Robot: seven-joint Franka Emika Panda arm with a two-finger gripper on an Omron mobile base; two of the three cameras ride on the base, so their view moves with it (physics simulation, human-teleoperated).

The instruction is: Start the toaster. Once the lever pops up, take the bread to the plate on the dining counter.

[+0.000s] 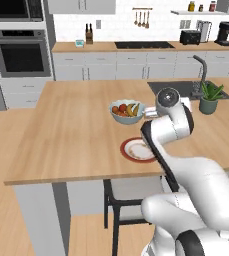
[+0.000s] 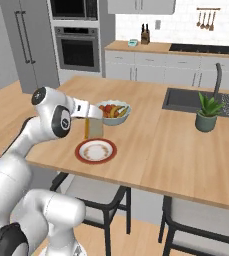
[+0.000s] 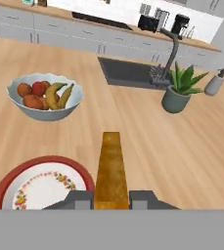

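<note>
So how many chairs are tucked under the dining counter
2, both in the right base view: one chair sits under the dining counter below the plate, the other chair under its right part near the potted plant. More may be hidden.

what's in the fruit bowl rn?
The fruit bowl holds bananas and several red-orange round fruits. Anything beneath the fruit is covered.

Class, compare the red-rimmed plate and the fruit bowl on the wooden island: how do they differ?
The plate is flat with a red rim; the fruit bowl is deep and grey-white. The plate carries no food yet, while the fruit bowl holds bananas and round fruit. The plate sits nearer the robot, the fruit bowl behind it. Both are round and rest on the dining counter.
</note>
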